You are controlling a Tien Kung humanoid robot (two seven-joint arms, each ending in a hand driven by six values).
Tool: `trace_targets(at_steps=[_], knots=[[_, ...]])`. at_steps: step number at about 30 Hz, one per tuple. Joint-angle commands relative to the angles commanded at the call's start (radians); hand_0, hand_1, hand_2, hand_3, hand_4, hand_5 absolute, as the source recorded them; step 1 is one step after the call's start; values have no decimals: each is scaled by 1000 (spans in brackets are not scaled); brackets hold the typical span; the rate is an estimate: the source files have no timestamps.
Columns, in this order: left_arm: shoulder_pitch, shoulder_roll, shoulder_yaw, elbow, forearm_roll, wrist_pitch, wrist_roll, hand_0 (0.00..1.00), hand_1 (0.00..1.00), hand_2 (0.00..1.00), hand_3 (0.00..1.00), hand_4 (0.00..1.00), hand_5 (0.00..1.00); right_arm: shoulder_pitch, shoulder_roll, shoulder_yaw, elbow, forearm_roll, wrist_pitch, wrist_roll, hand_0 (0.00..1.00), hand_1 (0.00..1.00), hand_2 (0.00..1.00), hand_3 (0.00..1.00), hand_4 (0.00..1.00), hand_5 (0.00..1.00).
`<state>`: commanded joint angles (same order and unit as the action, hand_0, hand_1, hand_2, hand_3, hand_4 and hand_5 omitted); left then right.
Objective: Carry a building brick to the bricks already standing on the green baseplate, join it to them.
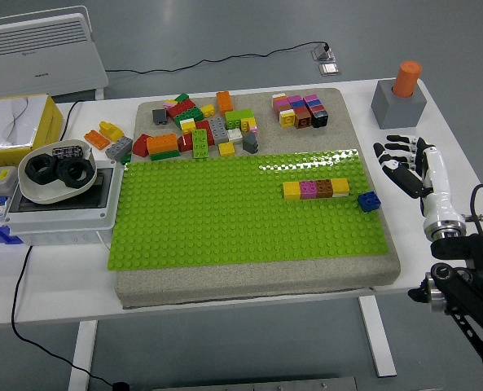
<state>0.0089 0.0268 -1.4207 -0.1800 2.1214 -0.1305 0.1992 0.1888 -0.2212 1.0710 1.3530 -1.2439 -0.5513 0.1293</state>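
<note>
A row of bricks, yellow, pink, brown and yellow [315, 189], stands on the green baseplate [225, 220] at the right. A blue brick [369, 201] sits on the baseplate just below and right of the row, apart from it. My right hand [397, 164] is down at the table to the right of the baseplate, fingers spread and empty, pointing left toward the blue brick. The left arm is out of view.
A pile of loose bricks [200, 126] and a small block of bricks [300, 111] lie behind the baseplate. A grey box with an orange cylinder [399, 96] stands at the back right. A grey box with a bowl [58, 183] stands at the left.
</note>
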Motion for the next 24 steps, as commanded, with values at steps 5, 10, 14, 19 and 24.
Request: trace_targets(at_steps=[5, 10, 14, 19, 24], knots=[[-2, -6, -24, 0, 5, 24, -3, 736, 628, 586, 577, 482, 181, -3, -1, -16, -3, 17, 3, 25, 595, 536, 629, 637, 743, 423], [-6, -10, -25, 0, 6, 32, -5, 733, 623, 585, 579, 505, 179, 2, -5, -37, -5, 21, 9, 43, 597, 530, 629, 636, 738, 419], [-5, -13, -24, 0, 20, 26, -1, 736, 627, 586, 582, 497, 176, 6, -13, -37, -6, 23, 9, 46, 608, 525, 630, 637, 728, 412], [-6, -11, -16, 0, 15, 24, -2, 736, 627, 586, 582, 497, 176, 10, -18, -30, -6, 20, 7, 49, 608, 525, 630, 637, 728, 412], [-7, -9, -12, 0, 1, 28, -8, 740, 626, 586, 581, 491, 172, 13, -20, -42, -6, 24, 6, 55, 609, 525, 630, 637, 723, 406]])
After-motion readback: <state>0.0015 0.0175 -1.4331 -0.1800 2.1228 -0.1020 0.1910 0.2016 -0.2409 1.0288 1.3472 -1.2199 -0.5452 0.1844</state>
